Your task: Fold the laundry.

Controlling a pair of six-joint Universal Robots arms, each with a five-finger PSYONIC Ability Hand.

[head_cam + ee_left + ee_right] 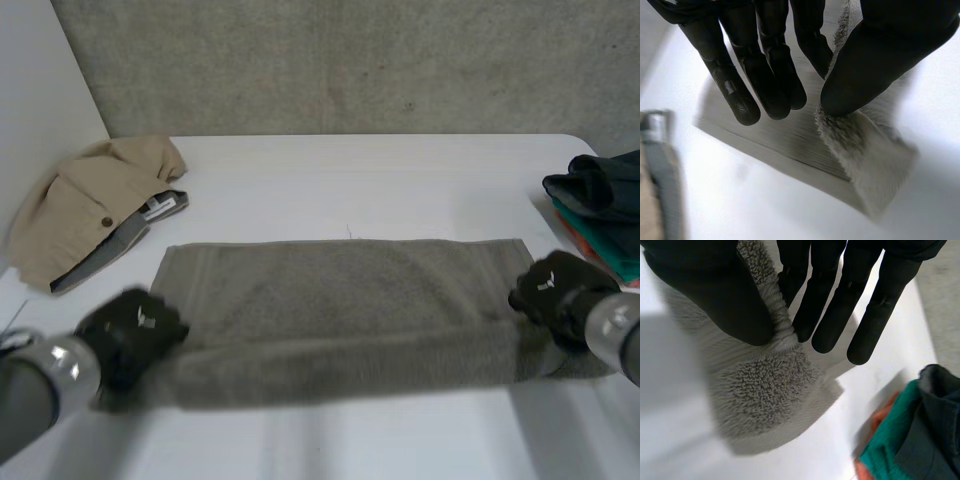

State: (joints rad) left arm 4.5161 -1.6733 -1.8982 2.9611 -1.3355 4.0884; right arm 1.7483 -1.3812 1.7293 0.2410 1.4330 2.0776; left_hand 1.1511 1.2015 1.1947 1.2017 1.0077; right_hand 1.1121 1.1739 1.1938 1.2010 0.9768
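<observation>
Towel (340, 290): middle of frame, far part on table (400, 180), near edge lifted.
Left hand (130, 335): lower left, thumb and fingers pinching towel's near corner.
Right hand (555, 290): right side, pinching the other near corner.

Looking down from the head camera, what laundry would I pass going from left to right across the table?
beige garment → grey towel → pile of clothes
</observation>
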